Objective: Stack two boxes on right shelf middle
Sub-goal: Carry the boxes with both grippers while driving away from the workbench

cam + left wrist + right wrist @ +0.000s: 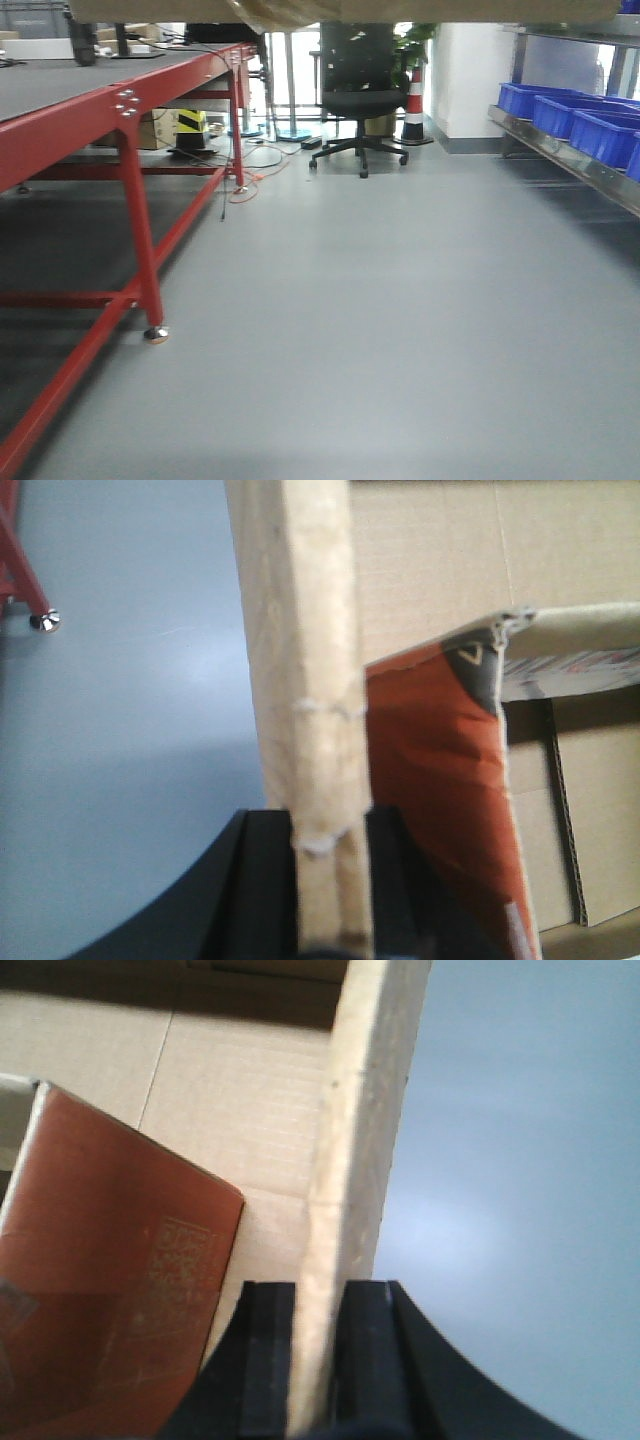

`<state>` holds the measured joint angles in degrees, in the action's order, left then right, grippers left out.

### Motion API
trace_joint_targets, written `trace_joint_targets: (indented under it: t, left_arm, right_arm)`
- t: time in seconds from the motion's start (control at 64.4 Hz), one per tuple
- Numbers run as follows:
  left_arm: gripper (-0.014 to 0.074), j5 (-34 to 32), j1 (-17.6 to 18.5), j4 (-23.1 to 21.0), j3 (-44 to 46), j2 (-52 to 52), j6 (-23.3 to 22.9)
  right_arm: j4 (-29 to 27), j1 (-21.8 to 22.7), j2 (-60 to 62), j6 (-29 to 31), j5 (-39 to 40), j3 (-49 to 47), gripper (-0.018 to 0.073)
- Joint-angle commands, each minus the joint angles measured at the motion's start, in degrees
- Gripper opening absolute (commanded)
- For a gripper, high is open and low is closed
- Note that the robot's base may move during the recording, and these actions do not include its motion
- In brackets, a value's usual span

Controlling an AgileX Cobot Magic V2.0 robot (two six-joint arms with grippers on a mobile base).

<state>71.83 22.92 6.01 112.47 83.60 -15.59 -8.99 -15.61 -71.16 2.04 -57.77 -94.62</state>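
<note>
Gripping the brown cardboard box (300, 630) by two opposite walls looks like a way to carry it level between the arms. Each wrist view looks along a wall edge, with grey floor on the outer side and the box's inside on the other.

The left gripper (325, 880) has its black jaws drawn in narrowly on that wall, and cardboard fills the gap between them. The right gripper (318, 1360) is clamped the same way on the opposite wall, with both pads touching it.

A red-orange printed panel (110, 1260) lies inside. I cannot tell whether it belongs to the second box.

In the front view the cardboard spans the top edge, so the load hangs above the floor and rests on no shelf yet. The metal shelf (560, 155) with blue bins (590, 125) runs along the right, and a red-framed table (60, 85) stands on the left. I judge this to be the carrying stage.
</note>
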Motion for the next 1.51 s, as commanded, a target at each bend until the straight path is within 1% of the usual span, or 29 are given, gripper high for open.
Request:
trace_joint_targets:
  t: [0.0, 1.49]
  left_arm:
    - [-0.0111, -3.15, 0.29, -0.41, 0.84, -1.00, 0.00]
    - [-0.0111, -3.20, 0.29, -0.20, 0.84, -1.00, 0.00]
  right_arm:
    - [0.71, 0.27, 0.47, 0.49, 2.06, -0.72, -0.0154]
    - [0.71, 0.27, 0.47, 0.49, 3.35, -0.72, -0.0154]
